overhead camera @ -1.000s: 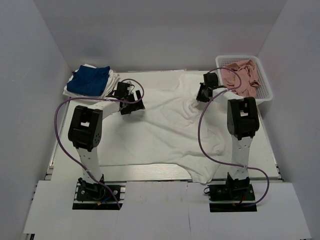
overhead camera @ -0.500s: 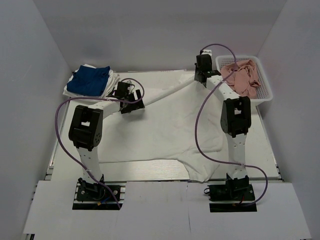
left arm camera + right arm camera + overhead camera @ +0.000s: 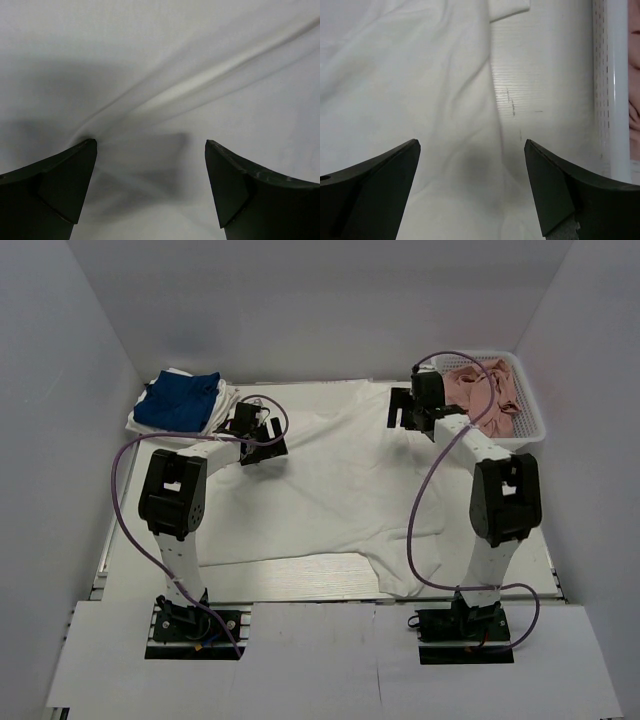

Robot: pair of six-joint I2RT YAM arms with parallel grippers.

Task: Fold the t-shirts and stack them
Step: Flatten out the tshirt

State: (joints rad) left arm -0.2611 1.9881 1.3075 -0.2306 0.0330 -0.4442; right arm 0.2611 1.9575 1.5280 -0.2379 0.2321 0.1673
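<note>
The big white shirt lies spread out over most of the tabletop. One sleeve reaches the near edge between the two arm bases. Its cloth is mostly flat, with soft creases running toward the far side.

The left hand is over the shirt's far-left part. In the left wrist view its fingers are spread wide above the cloth, with a long crease and nothing else between them.

The right hand is over the shirt's far-right edge, just beside the basket. It is also spread and holds nothing. Below it the shirt's edge meets bare tabletop, with the basket wall to the right.

In the far-left corner, the blue shirt sits folded on a folded white one. In the far-right corner, the basket holds crumpled pink cloth.
</note>
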